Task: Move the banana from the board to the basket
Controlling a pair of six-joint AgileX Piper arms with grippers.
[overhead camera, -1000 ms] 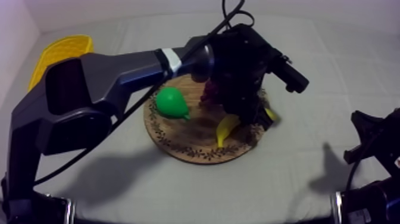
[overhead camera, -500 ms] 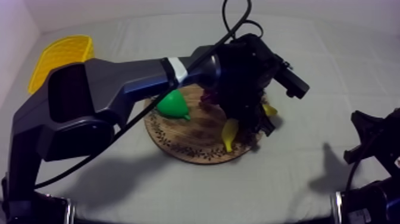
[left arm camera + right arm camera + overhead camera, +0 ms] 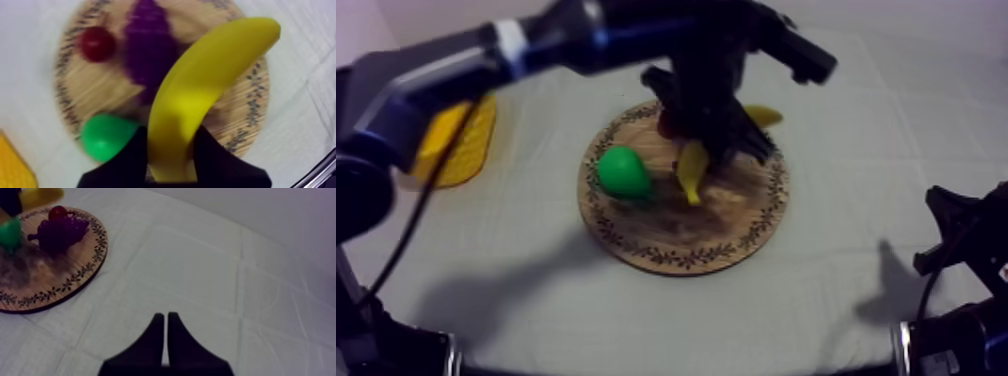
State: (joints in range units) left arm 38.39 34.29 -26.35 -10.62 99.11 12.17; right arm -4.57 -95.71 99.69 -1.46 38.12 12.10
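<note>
Half the job was done: your left gripper (image 3: 172,136) pinched the banana (image 3: 210,75) up above the wooden board (image 3: 676,240), but you had not yet dropped it into the yellow basket (image 3: 458,152).

Dark blue-grey left arm (image 3: 431,75) (one white band (image 3: 512,40)), glossy rounded casing, black tapered fingers (image 3: 150,344)

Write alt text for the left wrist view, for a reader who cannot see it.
The left gripper is shut on a yellow banana, held over the round wooden board. On the board lie purple grapes, a small red fruit and a green pear; a yellow basket edge sits beside it.
</note>
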